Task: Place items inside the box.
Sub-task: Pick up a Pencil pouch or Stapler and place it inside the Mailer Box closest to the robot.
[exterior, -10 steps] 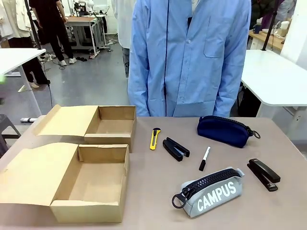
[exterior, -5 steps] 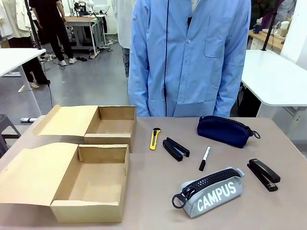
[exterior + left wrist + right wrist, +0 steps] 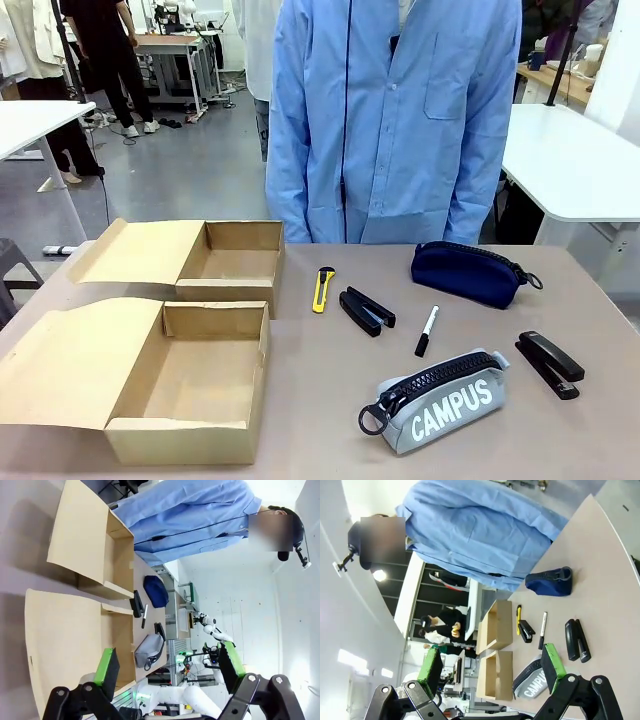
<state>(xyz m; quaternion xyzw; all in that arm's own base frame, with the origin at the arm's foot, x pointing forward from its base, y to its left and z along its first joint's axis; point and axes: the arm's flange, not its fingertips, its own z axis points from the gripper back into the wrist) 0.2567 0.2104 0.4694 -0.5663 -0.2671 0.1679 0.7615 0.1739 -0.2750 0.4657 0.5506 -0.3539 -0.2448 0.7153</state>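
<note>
Two open cardboard boxes stand at the table's left, a near box (image 3: pixel 190 385) and a far box (image 3: pixel 235 262), both with nothing inside. To their right lie a yellow utility knife (image 3: pixel 322 288), a black stapler (image 3: pixel 366 310), a black-and-white marker (image 3: pixel 427 330), a navy pouch (image 3: pixel 467 272), a grey "CAMPUS" pencil case (image 3: pixel 440 400) and a second stapler (image 3: pixel 549 364). My left gripper (image 3: pixel 169 662) is open high above the boxes, holding nothing. My right gripper (image 3: pixel 491 667) is open well above the table, with the pouch (image 3: pixel 549 582) and case (image 3: pixel 530 680) far below.
A person in a blue shirt (image 3: pixel 395 120) stands at the table's far edge, hands out of sight. Both box lids (image 3: pixel 75 365) lie folded out to the left. White tables (image 3: pixel 575 160) stand behind on the left and right.
</note>
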